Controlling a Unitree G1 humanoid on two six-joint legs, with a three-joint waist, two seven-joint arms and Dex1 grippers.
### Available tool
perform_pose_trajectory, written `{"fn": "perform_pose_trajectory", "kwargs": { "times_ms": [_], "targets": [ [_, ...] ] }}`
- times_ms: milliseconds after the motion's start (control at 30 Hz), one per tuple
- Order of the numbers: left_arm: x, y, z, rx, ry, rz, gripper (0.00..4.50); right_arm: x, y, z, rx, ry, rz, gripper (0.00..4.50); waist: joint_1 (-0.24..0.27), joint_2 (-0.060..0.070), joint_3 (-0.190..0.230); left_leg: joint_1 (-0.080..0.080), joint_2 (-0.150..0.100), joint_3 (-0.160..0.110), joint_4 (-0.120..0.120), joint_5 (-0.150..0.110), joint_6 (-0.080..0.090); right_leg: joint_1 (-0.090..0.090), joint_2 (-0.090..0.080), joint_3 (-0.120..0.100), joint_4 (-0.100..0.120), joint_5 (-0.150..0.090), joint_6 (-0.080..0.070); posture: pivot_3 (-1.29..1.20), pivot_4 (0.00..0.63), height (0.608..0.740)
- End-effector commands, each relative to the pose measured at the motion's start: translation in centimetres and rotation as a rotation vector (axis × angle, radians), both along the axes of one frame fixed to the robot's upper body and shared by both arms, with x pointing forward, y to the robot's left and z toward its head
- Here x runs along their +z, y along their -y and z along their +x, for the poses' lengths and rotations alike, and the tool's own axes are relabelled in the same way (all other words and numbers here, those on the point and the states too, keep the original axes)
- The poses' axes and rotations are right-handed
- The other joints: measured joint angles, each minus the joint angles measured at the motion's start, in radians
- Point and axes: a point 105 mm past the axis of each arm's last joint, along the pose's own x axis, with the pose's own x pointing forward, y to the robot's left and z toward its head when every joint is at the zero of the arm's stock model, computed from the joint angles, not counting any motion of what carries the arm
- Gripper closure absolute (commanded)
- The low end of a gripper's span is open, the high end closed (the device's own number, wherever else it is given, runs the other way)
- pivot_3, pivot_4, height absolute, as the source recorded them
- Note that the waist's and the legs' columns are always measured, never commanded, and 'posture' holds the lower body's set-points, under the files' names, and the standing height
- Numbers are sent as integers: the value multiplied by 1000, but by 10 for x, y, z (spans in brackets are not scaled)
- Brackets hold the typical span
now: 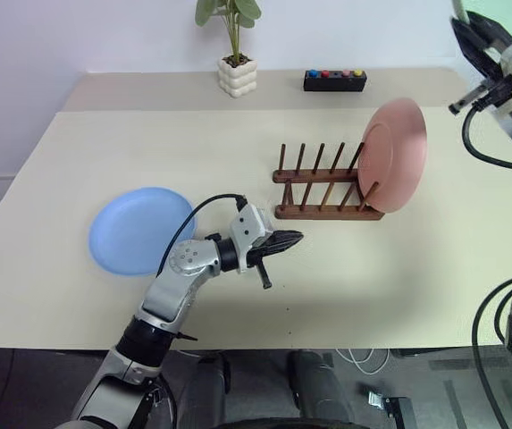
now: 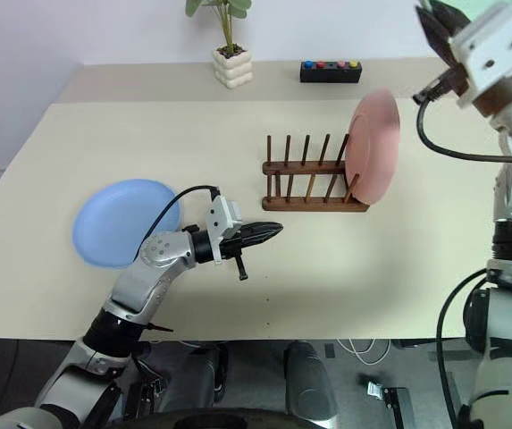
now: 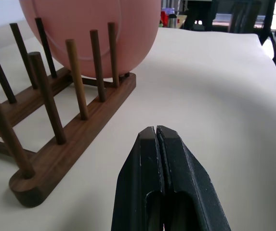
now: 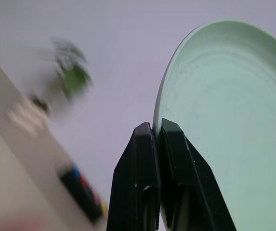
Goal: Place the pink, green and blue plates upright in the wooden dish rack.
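Bright, even, soft-shadowed over the desk (image 1: 104, 349); motion-blurred in the right wrist view around the plant (image 4: 72, 79).

Pink plate (image 2: 373, 146) stands upright in the wooden dish rack (image 2: 312, 177); blue plate (image 2: 121, 222) lies flat

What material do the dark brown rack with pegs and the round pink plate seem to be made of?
The dark brown rack with pegs looks like wood with a smooth satin finish: grain streaks show along its rail. The round pink plate has an even, matte surface without glare; plastic or glazed ceramic, the look leaves it open.
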Motion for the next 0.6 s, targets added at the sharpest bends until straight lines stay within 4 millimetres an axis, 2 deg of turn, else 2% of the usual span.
{"fn": "perform_pose_trajectory", "kwargs": {
  "times_ms": [33, 67, 133, 200, 267, 400, 500, 600],
  "targets": [
    [17, -4, 3, 24, 40, -59, 4500, 15, -64, -37, 460, -133, 144, 4477, -2, 0, 0, 0, 0, 0, 0, 0, 0, 0, 0, 0, 0, 0, 0, 0, 150, 730],
    [19, -6, 4, 31, 42, -64, 4500, 12, -73, -47, 586, -220, 211, 4477, -3, 0, 0, 0, 0, 0, 0, 0, 0, 0, 0, 0, 1, 0, 0, 0, 150, 730],
    [21, -9, 4, 39, 44, -65, 4500, 7, -79, -58, 721, -343, 288, 4477, 1, 0, 0, 0, 0, -2, -1, 0, 0, -1, 0, -1, 2, 0, 0, 0, 150, 730],
    [23, -12, 5, 48, 46, -71, 4500, -2, -81, -65, 820, -463, 357, 4477, 11, 0, 0, -1, 0, -4, 0, 0, 0, 0, 0, -3, 2, 0, 0, 0, 150, 730],
    [24, -14, 5, 59, 45, -80, 4500, -18, -77, -68, 901, -607, 456, 4477, 25, 0, 0, -1, 0, -4, 1, 0, 0, 0, 0, -3, 1, 0, -1, 0, 150, 730],
    [23, -15, 4, 59, 39, -79, 4500, -42, -65, -54, 884, -778, 657, 4477, 25, 0, 0, -1, 0, -3, 2, 0, 0, 1, 0, -2, 1, -2, -5, 0, 150, 730],
    [21, -15, 3, 58, 35, -77, 4500, -58, -57, -48, 844, -837, 728, 4477, 24, 0, 0, -1, 0, -3, 1, 0, 0, 0, 0, -3, 1, -1, -5, 0, 150, 730],
    [20, -14, 2, 52, 31, -74, 4500, -60, -48, -46, 836, -832, 804, 4477, 22, 0, 0, -1, 0, -3, 0, 0, 0, -1, 1, -3, 1, -1, -3, 0, 150, 730]
  ]
}}
